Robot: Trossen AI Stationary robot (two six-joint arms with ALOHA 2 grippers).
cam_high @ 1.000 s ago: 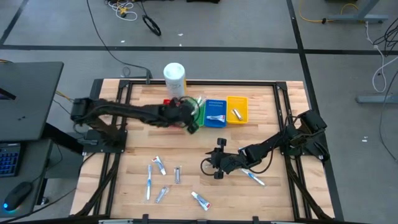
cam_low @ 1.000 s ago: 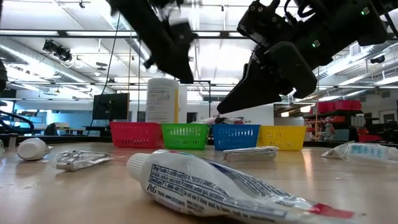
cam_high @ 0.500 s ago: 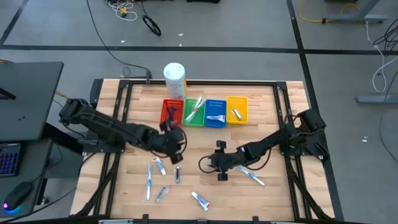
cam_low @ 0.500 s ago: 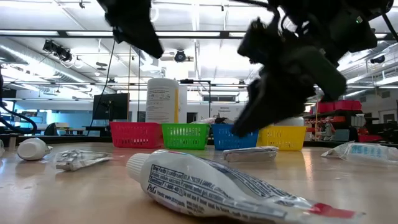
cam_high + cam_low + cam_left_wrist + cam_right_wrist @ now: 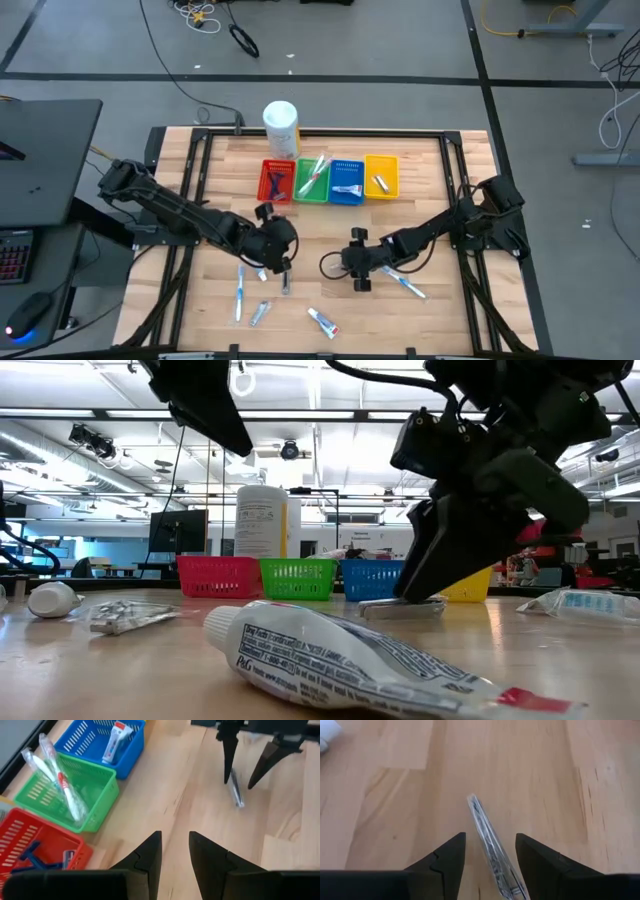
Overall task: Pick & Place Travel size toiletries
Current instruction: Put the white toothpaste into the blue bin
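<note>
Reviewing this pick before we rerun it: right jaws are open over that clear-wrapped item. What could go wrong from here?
1. The clear-wrapped item lies flat and skewed between the right gripper's open jaws; they may clip one end and spin it.
2. Flat on the table, the thin wrapper could slip out as they close.
3. The left gripper hovers nearby, facing the right one; a lift toward the bins could crowd it.

My left arm reaches in from the left edge of the high view, elbow low, left claw [image 5: 277,262] sitting left of centre, fingers [image 5: 150,851] parted with a narrow gap, nothing between them. My right arm comes in from the right edge, folded low toward centre frame. Right claw [image 5: 360,283] is tipped down close to the tabletop, fingers [image 5: 451,851] about half open and holding nothing. The two claws are near each other, apart.
</note>
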